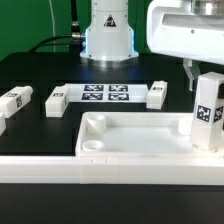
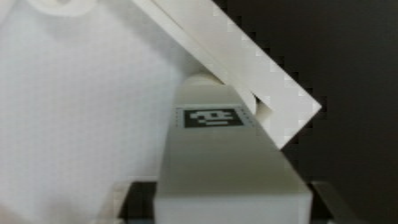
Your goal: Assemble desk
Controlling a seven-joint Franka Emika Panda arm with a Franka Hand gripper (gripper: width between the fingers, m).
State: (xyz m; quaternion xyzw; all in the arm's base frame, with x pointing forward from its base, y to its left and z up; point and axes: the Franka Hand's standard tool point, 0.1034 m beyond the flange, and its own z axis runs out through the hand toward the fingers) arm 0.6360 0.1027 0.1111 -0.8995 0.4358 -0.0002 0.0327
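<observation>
One leg [image 1: 208, 112] is found pinched in the gripper [image 2: 217, 198], with a finger [image 2: 135, 202] pressed to each flank in the wrist view. The leg is held upright, its long axis vertical, directly below the gripper, at the near corner of the desk top [image 1: 140, 140] on the exterior view's right. The socket at that corner is hidden by the leg, so it cannot be told whether the foot is entered, touching or apart. The coming move is judged to turn on this vertical alignment, and a turn about the leg's long axis, to screw it in, is called for. The round socket [image 1: 95, 125] at the opposite far corner is seen empty.

On the black table [image 1: 45, 130], the marker board [image 1: 105, 93] is flanked by a second leg [image 1: 157, 93] and a third leg [image 1: 55, 97]. A fourth leg [image 1: 15, 100] lies farther out. All are well apart from the work, and the room is judged adequate.
</observation>
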